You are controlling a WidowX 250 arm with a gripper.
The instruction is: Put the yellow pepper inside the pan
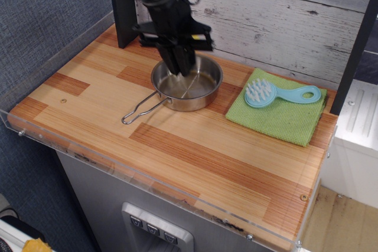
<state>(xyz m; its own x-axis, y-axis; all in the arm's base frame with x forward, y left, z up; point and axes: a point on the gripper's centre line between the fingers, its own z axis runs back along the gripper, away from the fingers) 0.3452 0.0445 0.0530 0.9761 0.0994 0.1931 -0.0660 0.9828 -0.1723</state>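
Stainless steel is being shown at the back centre of the wooden counter (pixel 177 146): the pan (pixel 201 90), round and shallow, its wire-loop handle pointing toward the front left. The gripper (pixel 180 69) is being held over the inside of the pan, black fingers pointing down and drawn close together. Whether anything is being clasped between them cannot be told; no yellow is being shown at the tips, and the closed look may be only the angle.

The yellow pepper is not being seen anywhere in this view. The visible part of the pan's floor is bare and reflective, though the portion under the fingers is being hidden.

A green cloth (pixel 283 119) is lying to the pan's right, with a light blue brush (pixel 277 94) resting on it; both are well apart from the gripper.

Judgement: the placing step is probably in hand, since the tool is being poised above the target. The next move would call for confirming where the pepper is. If it is being carried, a low release over the pan's centre is being called for, clear of the rim.
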